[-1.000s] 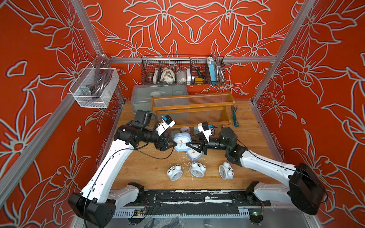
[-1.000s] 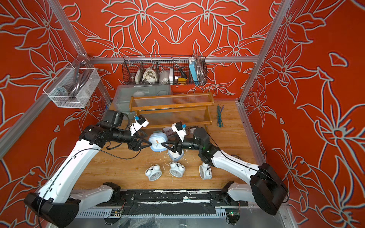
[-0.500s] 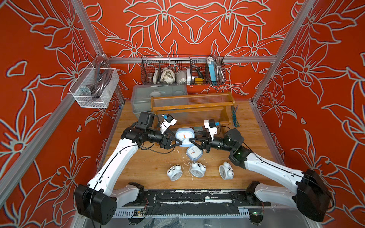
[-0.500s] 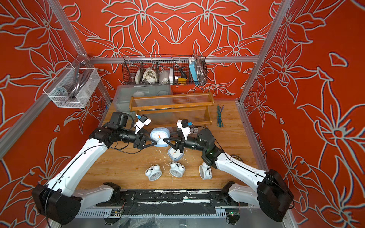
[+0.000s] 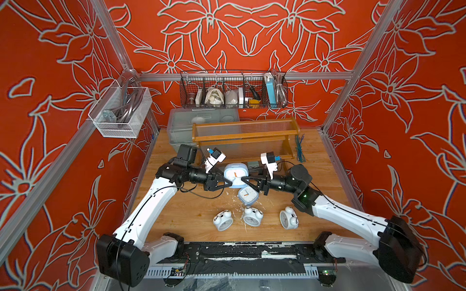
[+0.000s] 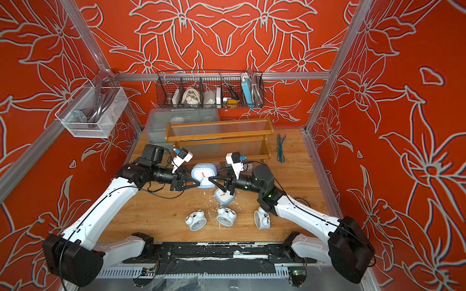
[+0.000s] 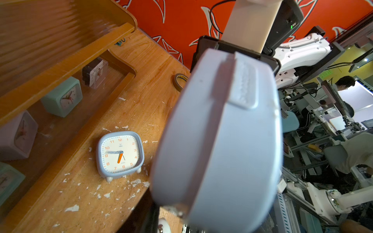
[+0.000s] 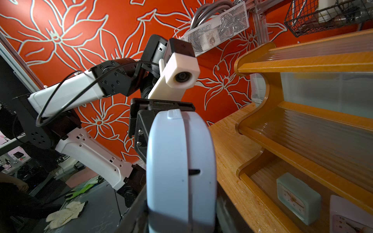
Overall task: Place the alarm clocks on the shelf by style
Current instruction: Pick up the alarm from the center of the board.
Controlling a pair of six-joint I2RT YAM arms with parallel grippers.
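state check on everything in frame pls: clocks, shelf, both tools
Light-blue rounded-square clock between the arms: lifted off the table.
Right tool: shut on that clock.
Left tool: at its opposite side, grip unclear.
Second light-blue rounded-square clock: on the wooden table, free.
Three white twin-bell clocks: on the table, unshelved.
Four small cube clocks: on the orange-brown wooden shelf, bottom tier.

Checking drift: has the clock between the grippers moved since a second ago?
Yes. The held clock shifted slightly towards the shelf, away from the blue clock on the table.
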